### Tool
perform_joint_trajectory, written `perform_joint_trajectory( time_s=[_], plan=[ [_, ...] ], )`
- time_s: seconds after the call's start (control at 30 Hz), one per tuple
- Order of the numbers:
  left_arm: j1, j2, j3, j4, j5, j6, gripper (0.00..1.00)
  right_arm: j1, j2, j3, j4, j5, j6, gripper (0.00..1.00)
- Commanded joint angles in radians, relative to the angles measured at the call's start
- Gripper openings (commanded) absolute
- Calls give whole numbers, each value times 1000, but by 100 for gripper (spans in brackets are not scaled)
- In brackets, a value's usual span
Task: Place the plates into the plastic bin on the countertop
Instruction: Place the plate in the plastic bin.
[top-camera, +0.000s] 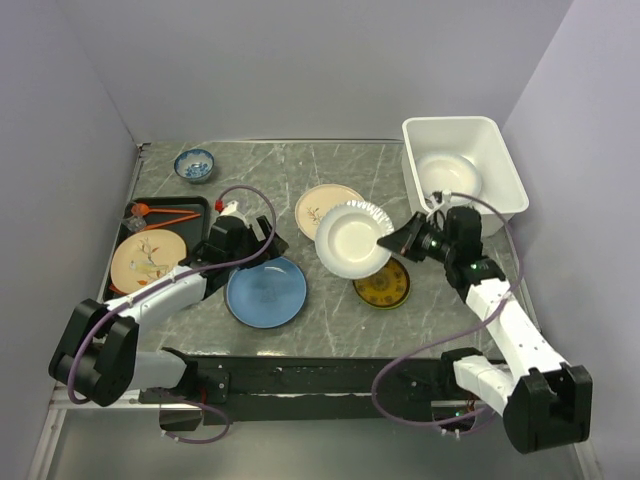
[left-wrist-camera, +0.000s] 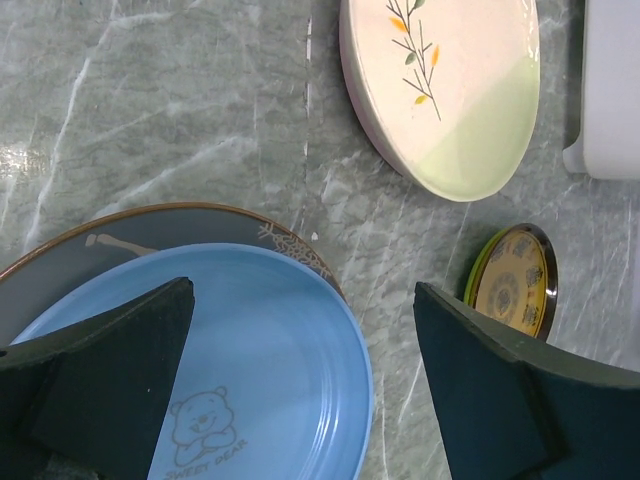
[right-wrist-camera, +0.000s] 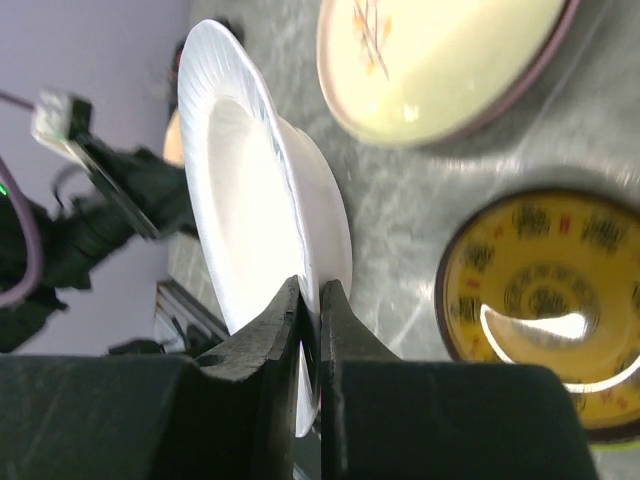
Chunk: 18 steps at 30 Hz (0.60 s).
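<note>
My right gripper (top-camera: 396, 240) (right-wrist-camera: 320, 290) is shut on the rim of a white plate (top-camera: 350, 240) (right-wrist-camera: 250, 190), holding it tilted above the countertop (top-camera: 300, 165). The white plastic bin (top-camera: 450, 120) stands at the back right with another white plate (top-camera: 448, 176) inside. My left gripper (top-camera: 264, 245) (left-wrist-camera: 302, 290) hangs open over the far edge of a blue plate (top-camera: 265, 292) (left-wrist-camera: 250, 350), which rests on a grey plate (left-wrist-camera: 130, 225). A cream plate with a leaf sprig (top-camera: 318, 205) (left-wrist-camera: 445, 90) and a small yellow-patterned plate (top-camera: 383, 287) (left-wrist-camera: 515, 280) (right-wrist-camera: 545, 300) lie between the arms.
A black tray (top-camera: 197, 212) at the left carries another cream sprig plate (top-camera: 148, 260) and an orange utensil (top-camera: 165, 213). A small blue-and-white bowl (top-camera: 194, 164) sits at the back left. Walls close in the left, back and right sides.
</note>
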Motion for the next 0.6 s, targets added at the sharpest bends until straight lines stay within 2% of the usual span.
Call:
perform_joint_trajectory(
  time_s=[0.0,0.37,0.57],
  plan=[
    [-3,-31,26,-9,-5,23,96,-40,46,147,77,-68,-7,0],
    [-3,-95,0,-29,-12,15,96,-175,165,233,128,-148,32,0],
    [-2,-39,37,-32,1,35,96,-228,181,307,114,-126,15,0]
  ],
)
